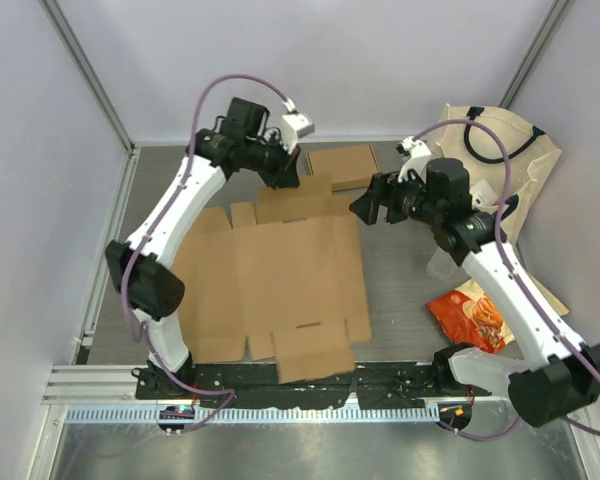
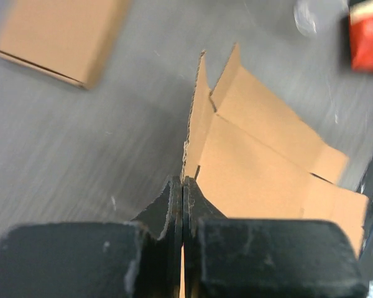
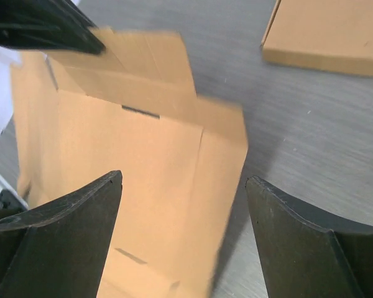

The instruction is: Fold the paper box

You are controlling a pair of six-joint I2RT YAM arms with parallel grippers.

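Left wrist showed me the left gripper point(image 2: 183, 183) pinching a flap of the paper box point(image 1: 270, 290), which was held up unfolded above the table point(image 1: 400, 280); my right gripper point(image 3: 183, 180) hung spread over it.

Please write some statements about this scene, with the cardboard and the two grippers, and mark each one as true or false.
1. The left gripper is shut on an edge of the cardboard. True.
2. The right gripper is shut on the cardboard. False: it is open and holds nothing.
3. A small box lies on the table at the far side of the cardboard. True.
4. The red packet lies on the cardboard. False: it lies on the table, beside the right arm.
5. The bag is on the left side. False: it is at the far right.
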